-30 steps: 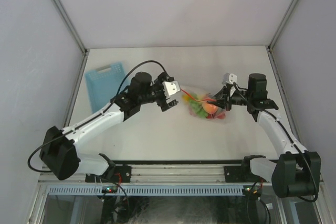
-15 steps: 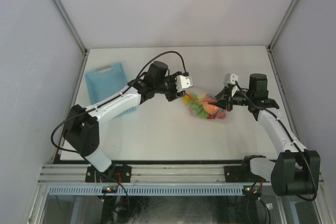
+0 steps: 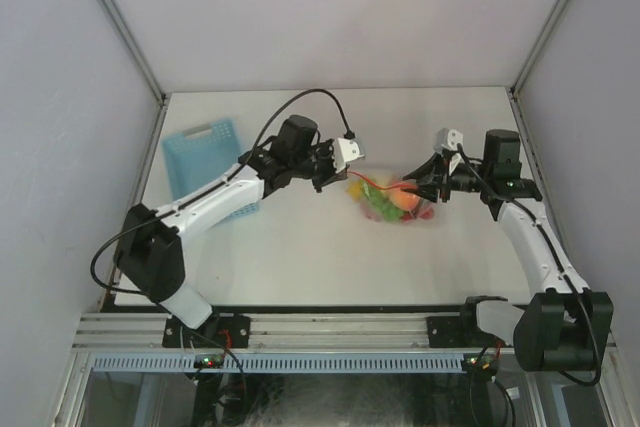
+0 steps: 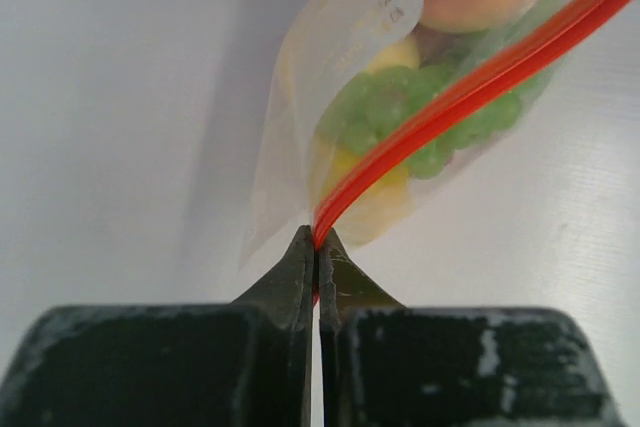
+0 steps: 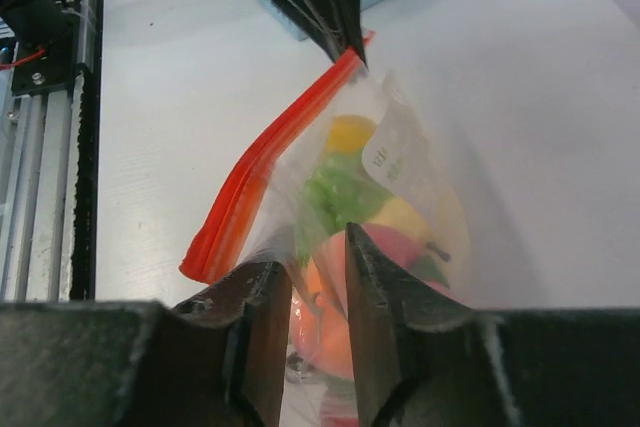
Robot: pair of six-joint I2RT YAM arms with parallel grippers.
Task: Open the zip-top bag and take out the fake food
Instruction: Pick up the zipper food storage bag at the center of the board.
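The zip-top bag [image 3: 390, 209] is at the middle of the white surface [image 3: 320, 267], between both tools. The fake food [image 3: 403, 203] is inside it: green, yellow, red and orange bits. The left tool [image 4: 317, 242] is pinched tight on one end of the red zip strip [image 4: 470, 82]. The right tool [image 5: 318, 252] has its fingers a little apart with the bag between them; I cannot tell if they squeeze it. Farther back, on the left, is a blue basket [image 3: 205, 162].
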